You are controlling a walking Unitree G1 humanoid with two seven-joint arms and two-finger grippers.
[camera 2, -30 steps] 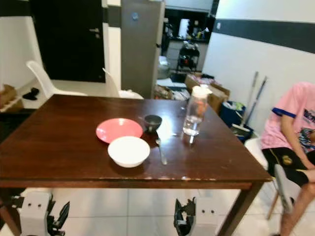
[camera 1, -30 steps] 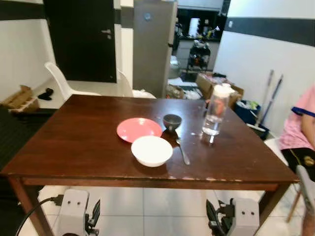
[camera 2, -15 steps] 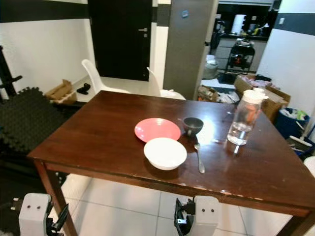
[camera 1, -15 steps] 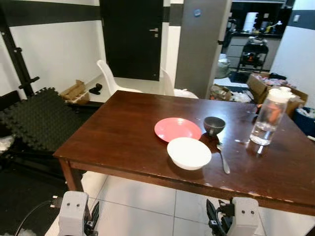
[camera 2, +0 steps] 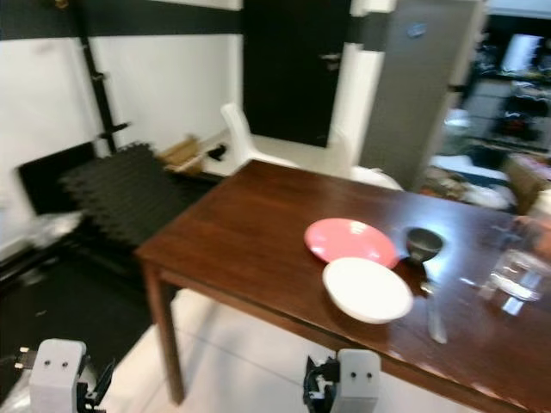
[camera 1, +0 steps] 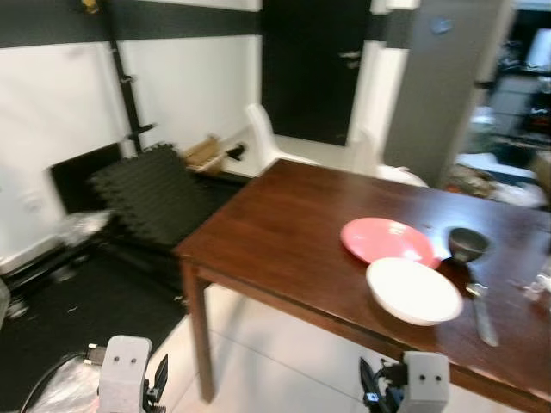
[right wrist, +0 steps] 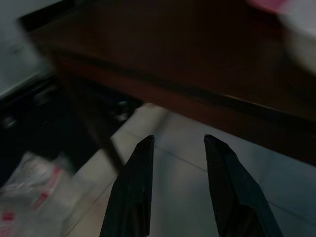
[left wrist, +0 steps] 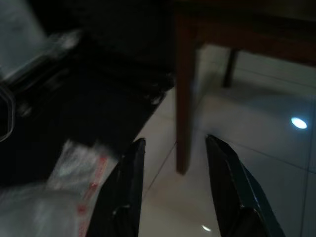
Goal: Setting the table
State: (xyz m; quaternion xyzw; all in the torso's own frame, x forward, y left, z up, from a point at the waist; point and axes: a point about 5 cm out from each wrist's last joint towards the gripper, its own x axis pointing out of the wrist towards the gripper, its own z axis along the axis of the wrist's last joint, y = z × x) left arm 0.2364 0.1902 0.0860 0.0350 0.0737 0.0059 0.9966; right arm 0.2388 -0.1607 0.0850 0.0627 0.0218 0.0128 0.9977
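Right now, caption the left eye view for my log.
Wooden table holding pink plate, white bowl, small dark bowl, spoon.

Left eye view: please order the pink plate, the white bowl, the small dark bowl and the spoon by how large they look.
1. white bowl and pink plate: look about alike; the bowl is nearer, so I do not rank them.
2. spoon
3. small dark bowl

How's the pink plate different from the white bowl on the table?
The plate is pink, flat and shallow; the bowl is white and deeper, with raised sides. The plate lies farther in on the table; the bowl lies nearer the front edge. Both are round, empty, upright and close together.
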